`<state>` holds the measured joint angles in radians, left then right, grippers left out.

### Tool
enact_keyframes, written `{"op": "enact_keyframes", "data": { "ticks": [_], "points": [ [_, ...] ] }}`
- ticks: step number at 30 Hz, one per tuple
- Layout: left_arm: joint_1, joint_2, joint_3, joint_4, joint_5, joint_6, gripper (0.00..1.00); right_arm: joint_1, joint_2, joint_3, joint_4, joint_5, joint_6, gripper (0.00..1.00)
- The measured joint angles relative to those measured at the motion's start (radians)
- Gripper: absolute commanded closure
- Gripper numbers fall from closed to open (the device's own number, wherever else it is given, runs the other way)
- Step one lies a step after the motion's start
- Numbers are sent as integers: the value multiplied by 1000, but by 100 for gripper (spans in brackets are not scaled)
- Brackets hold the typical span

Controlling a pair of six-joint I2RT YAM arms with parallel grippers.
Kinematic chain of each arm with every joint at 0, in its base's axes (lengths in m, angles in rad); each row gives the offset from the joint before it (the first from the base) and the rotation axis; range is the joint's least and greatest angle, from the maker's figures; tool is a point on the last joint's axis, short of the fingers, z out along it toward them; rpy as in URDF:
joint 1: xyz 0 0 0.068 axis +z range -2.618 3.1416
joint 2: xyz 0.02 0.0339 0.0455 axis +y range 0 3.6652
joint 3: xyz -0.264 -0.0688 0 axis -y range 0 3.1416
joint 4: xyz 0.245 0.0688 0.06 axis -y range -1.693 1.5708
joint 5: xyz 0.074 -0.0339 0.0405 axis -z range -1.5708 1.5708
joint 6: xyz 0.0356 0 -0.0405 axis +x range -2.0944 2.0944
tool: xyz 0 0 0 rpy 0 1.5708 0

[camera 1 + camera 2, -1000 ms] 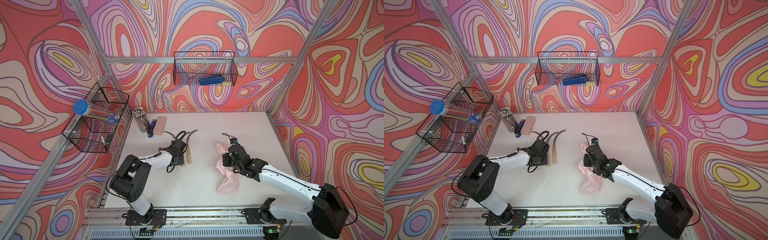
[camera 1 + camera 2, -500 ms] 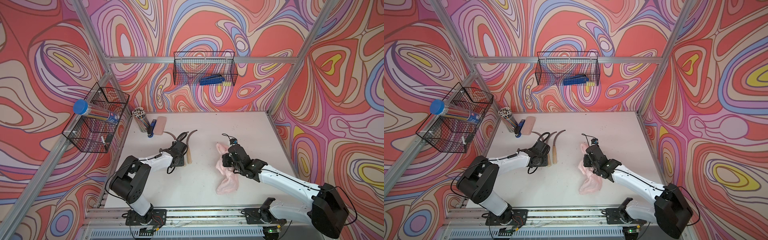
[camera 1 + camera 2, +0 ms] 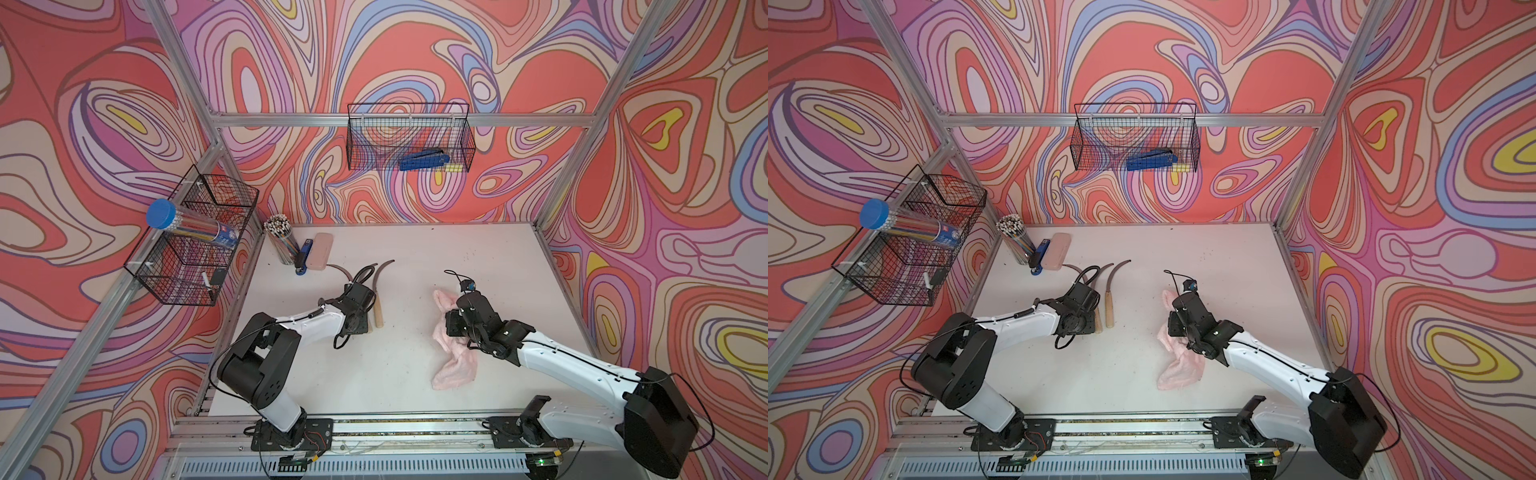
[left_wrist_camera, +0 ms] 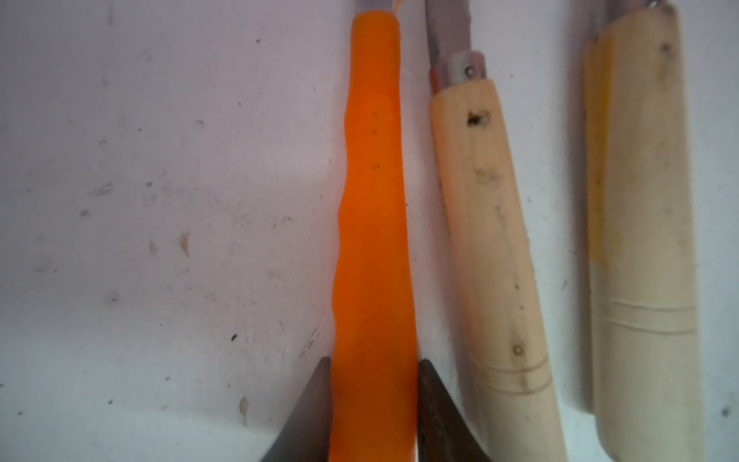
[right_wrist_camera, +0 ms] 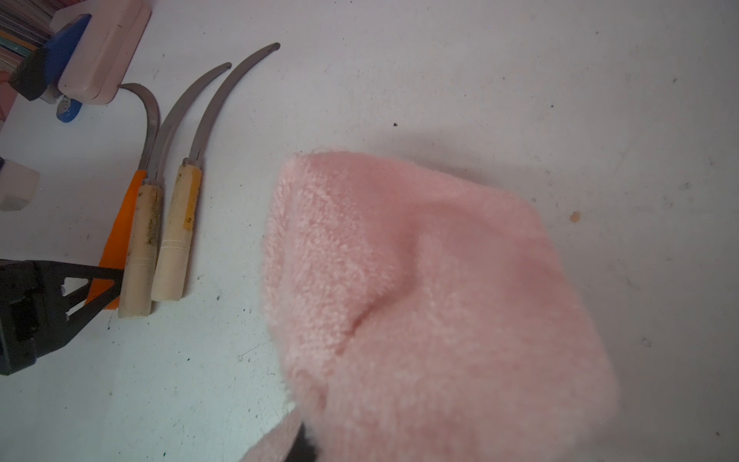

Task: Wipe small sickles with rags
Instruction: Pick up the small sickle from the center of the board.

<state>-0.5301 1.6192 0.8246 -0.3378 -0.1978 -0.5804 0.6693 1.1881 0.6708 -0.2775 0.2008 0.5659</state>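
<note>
Three small sickles lie side by side left of centre. The orange-handled sickle (image 4: 372,200) is outermost, with two wooden-handled sickles (image 4: 488,224) (image 4: 640,200) beside it. Their dark blades (image 3: 384,270) curve toward the back. My left gripper (image 4: 374,380) (image 3: 360,328) sits at the handle ends, both fingers pressed against the orange handle (image 5: 120,232). My right gripper (image 3: 451,322) (image 3: 1173,324) is shut on the pale pink rag (image 5: 420,280). The cloth hangs below and around the jaws. The rest of the rag (image 3: 453,374) trails on the table toward the front.
A rigid pink case (image 3: 318,251), a blue stapler (image 3: 303,257) and a cup of pencils (image 3: 281,241) stand at the back left, the orange sickle's blade tip reaching the case. Wire baskets hang on the left wall (image 3: 195,245) and back wall (image 3: 409,139).
The left arm has shifted only slightly at the sickle handles. The right arm and the rag have stayed where they were.
</note>
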Motion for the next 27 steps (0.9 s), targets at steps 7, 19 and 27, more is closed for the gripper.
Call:
{"op": "enact_keyframes", "data": {
  "ticks": [7, 19, 27],
  "points": [
    [0, -74, -6, -66, 11, 0, 75, 0, -18, -2, 0, 0, 0, 100],
    [0, -396, -10, -168, 11, 1, 89, 0, -26, -5, 19, -19, 0, 100],
    [-53, -426, -6, -187, 55, 19, 96, 0, -96, -32, 36, -34, 1, 100]
  ]
}}
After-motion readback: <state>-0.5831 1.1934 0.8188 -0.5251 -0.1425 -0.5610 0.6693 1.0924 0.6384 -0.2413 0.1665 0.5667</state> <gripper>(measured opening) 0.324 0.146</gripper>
